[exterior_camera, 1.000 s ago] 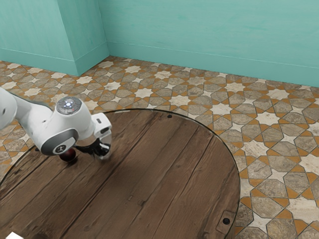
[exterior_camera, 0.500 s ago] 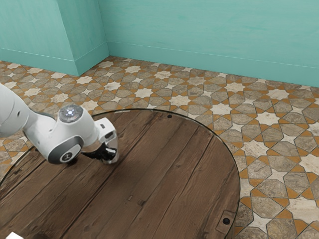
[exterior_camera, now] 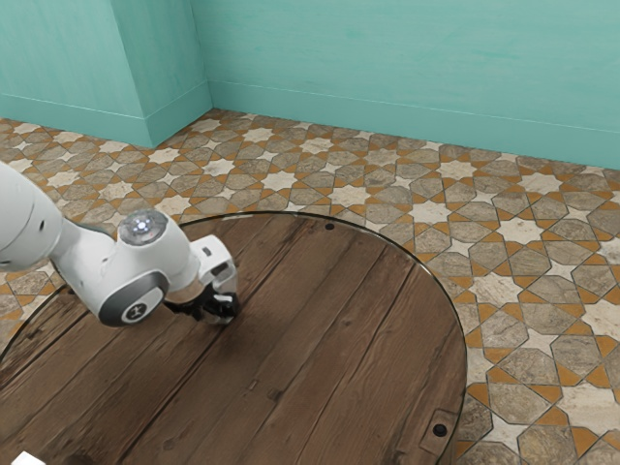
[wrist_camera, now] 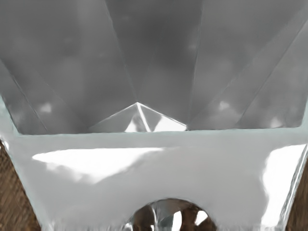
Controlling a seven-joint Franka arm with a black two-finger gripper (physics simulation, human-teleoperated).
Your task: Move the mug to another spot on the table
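Your round dark-brown plank table (exterior_camera: 339,339) looks like rough, weathered wood with a faint sheen. The white arm shell (exterior_camera: 87,257) is smooth, glossy plastic, and the black hand (exterior_camera: 215,308) is matt. From twelve to three o'clock of the table, the patterned tile floor (exterior_camera: 504,223) looks like matt stone. Under the hand, a pale grey surface (wrist_camera: 154,163) shines glossy.

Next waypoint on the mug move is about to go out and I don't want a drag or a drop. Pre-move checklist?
1. Height: pincer low over the table: ok.
2. Target: glossy pale body right under the hand in the wrist view, likely the mug: ok.
3. Grasp on the mug secured: cannot tell.
4. Lift: mug off the wood: cannot tell.
5. Room: bare wood toward the exterior view's right: ok.
6. Margin: pincer well inside the table's rim: ok.
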